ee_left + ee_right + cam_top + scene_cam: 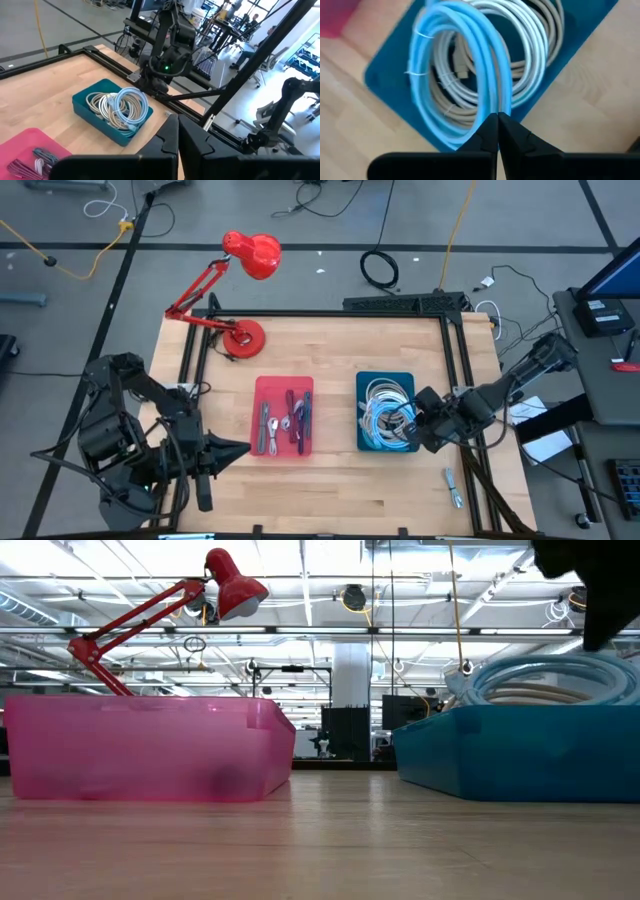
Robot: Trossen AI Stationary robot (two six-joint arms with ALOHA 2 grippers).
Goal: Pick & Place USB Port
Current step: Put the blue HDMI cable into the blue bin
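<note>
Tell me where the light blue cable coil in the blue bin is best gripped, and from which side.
Probably from straight above, on the top arc of the light blue cable coil. It lies flat on the white and beige coils inside the blue bin, whose walls block a sideways approach. The shut right gripper would need to open first.

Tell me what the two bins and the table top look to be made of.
Pink bin: translucent plastic, it seems; a dark shape inside shows faintly through its glossy wall.
Blue bin: opaque plastic, likely, with a smooth, slightly shiny wall.
Table top: pale wood, probably jointed strips with a matte finish; grain lines run along it.
</note>
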